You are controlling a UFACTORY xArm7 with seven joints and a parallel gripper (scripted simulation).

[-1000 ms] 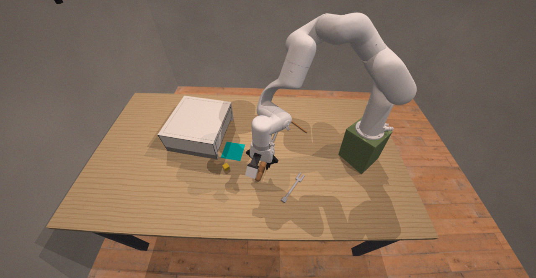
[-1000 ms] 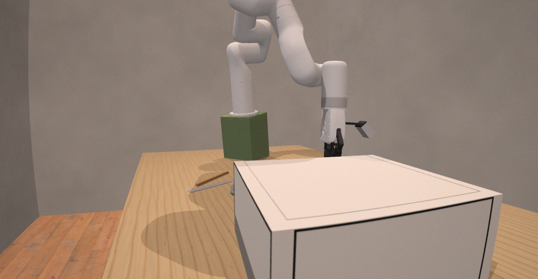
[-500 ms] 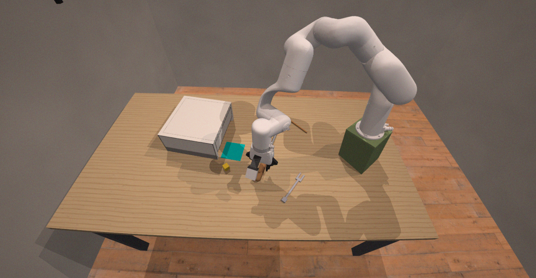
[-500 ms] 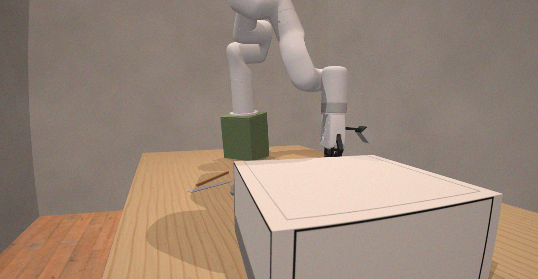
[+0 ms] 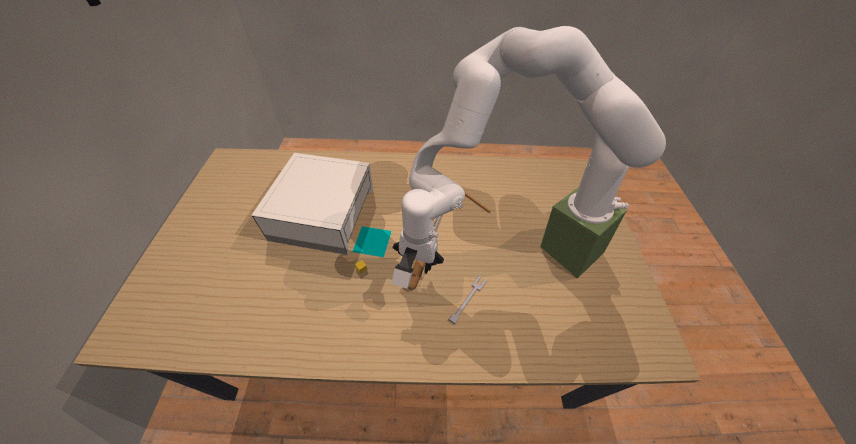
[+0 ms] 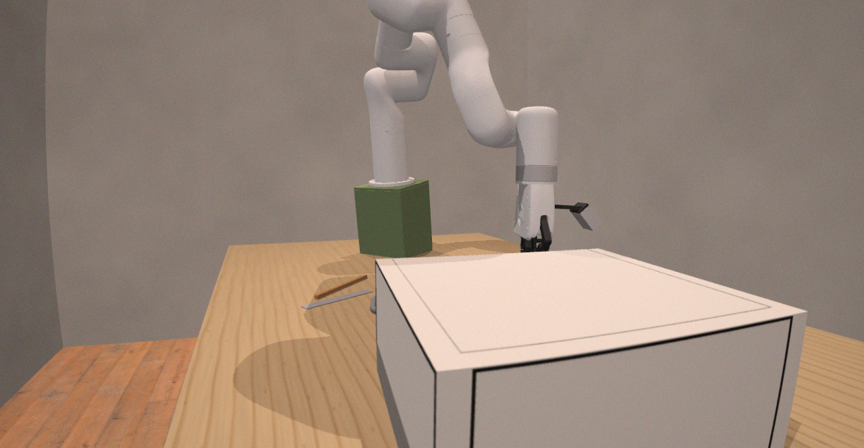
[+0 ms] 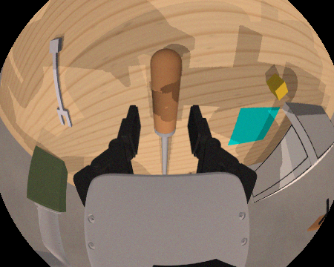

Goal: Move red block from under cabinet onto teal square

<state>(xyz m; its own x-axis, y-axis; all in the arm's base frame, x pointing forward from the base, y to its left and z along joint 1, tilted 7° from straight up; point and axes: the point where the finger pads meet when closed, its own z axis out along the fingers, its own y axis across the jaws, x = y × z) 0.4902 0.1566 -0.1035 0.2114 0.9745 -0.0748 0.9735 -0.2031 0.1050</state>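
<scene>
The red block is not visible in any view. The white cabinet (image 5: 311, 198) stands at the table's back left and fills the foreground of the exterior view (image 6: 574, 324). The teal square (image 5: 371, 241) lies flat beside the cabinet's front right corner, and it also shows in the wrist view (image 7: 251, 126). My gripper (image 5: 418, 260) is low over the table, right of the square. It is open, with a finger on each side (image 7: 163, 116) of a wooden-handled tool (image 7: 165, 86) that lies on the table. I cannot tell if the fingers touch it.
A small yellow cube (image 5: 360, 266) sits in front of the teal square. A grey fork (image 5: 467, 299) lies to the front right. A thin wooden stick (image 5: 477, 202) lies behind the arm, with a grey strip (image 6: 336, 299) near it. My arm's green pedestal (image 5: 580, 235) stands at the right.
</scene>
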